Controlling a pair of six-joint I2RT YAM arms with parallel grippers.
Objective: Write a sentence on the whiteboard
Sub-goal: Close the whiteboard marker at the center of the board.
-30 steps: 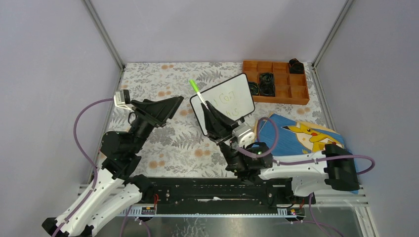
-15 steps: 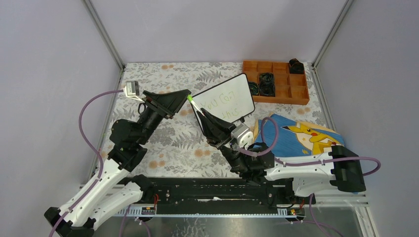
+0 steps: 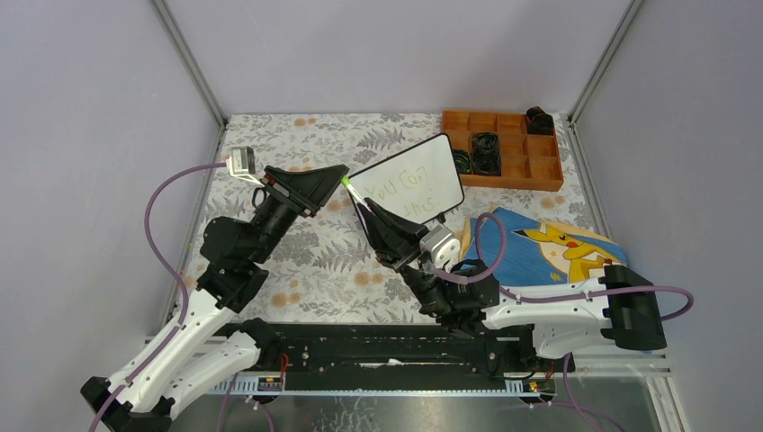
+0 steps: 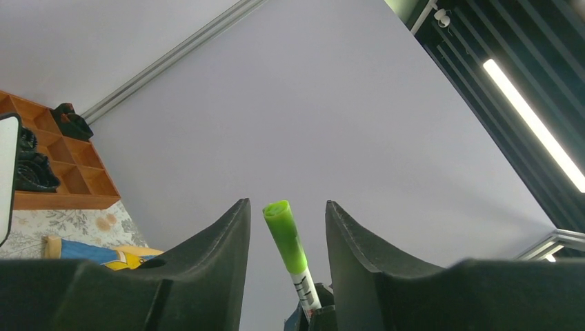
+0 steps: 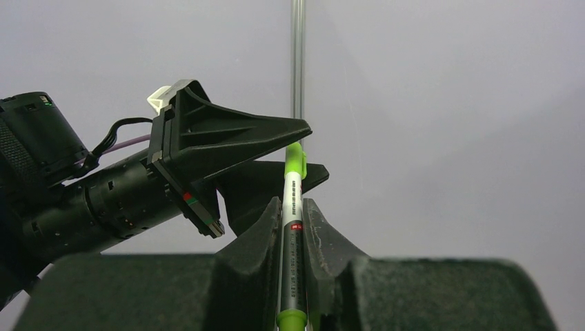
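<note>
While my right jaws are clenched on the barrel of the slim white plastic marker pen (image 5: 292,221), my left jaws stand released on either side of its bright green cap end (image 4: 283,233). A gap shows on each side, so they touch nothing.

I judge the pen light and stiff, with a smooth, slippery shell. A squeeze too near the tip of that green end could let it squirt out. I would take hold lower on the green part, square across it, and pull straight along the barrel so that the right-hand grip is not twisted. Whether the green end covers the writing tip I cannot tell.

The small white rectangular whiteboard with a thin black frame (image 3: 439,160) rests on the fern-patterned desk (image 3: 315,261), just beyond my right jaws, which hide its near corner from above. The thin green handwritten sentence (image 3: 402,184) sits on it in two lines, so the writing looks done to me. The board seems light and likely to slide if pressed.

Right of the board sits an orange-brown wooden tray with square compartments (image 3: 513,184). Black coiled rings (image 3: 487,153) fill two of the compartments near the board, and another dark piece sits at the far right corner. Nearer to me lies a blue cloth with a yellow cartoon figure (image 3: 549,245).
</note>
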